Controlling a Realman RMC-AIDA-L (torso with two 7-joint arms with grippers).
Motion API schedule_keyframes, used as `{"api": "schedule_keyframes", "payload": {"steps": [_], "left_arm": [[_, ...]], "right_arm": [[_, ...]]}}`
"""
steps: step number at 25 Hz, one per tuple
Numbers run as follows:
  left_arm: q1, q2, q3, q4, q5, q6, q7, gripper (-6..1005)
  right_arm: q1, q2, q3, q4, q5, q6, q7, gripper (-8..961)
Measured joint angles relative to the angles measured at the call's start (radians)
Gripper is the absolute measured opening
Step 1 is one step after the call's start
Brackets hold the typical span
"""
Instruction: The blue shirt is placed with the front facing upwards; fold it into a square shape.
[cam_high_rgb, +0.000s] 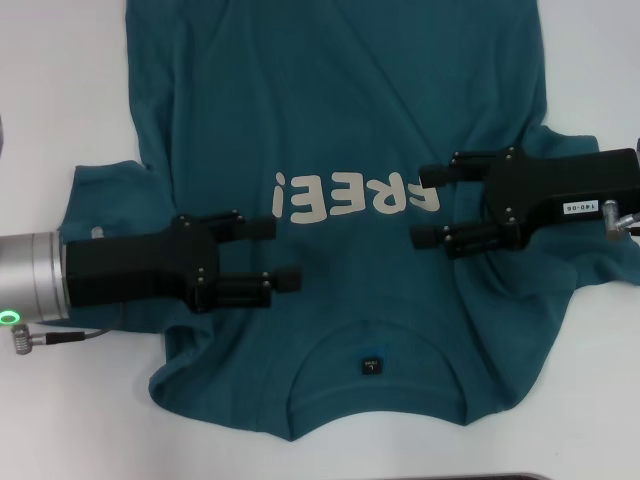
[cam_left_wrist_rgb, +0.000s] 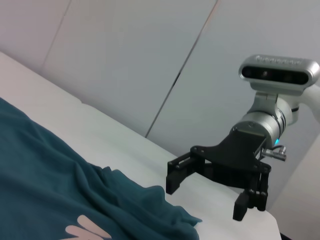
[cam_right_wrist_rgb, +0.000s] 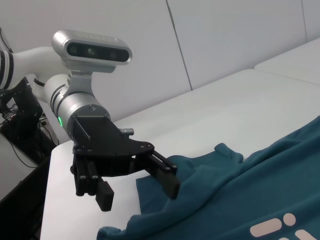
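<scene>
Teal blue shirt (cam_high_rgb: 340, 110) flat on white table (cam_high_rgb: 60, 100), left claw (cam_high_rgb: 275, 253) and right claw (cam_high_rgb: 432, 205) spread above

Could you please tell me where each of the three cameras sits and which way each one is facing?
Head view: sits above, looking down on the blue shirt spread on the white table; both open tools show, left tool and right tool.
Left wrist view: sits on the left arm, looking across the table at the right tool and the wall behind.
Right wrist view: sits on the right arm, looking back at the left tool.
Shared: all three show the shirt's cream letters.
</scene>
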Motion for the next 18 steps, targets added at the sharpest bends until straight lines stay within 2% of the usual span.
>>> {"api": "schedule_keyframes", "payload": {"steps": [18], "left_arm": [[-0.001, 0.004, -0.011, -0.001, -0.002, 0.002, -0.025, 872]], "right_arm": [[0.006, 0.000, 0.008, 0.000, 0.004, -0.001, 0.001, 915]]}}
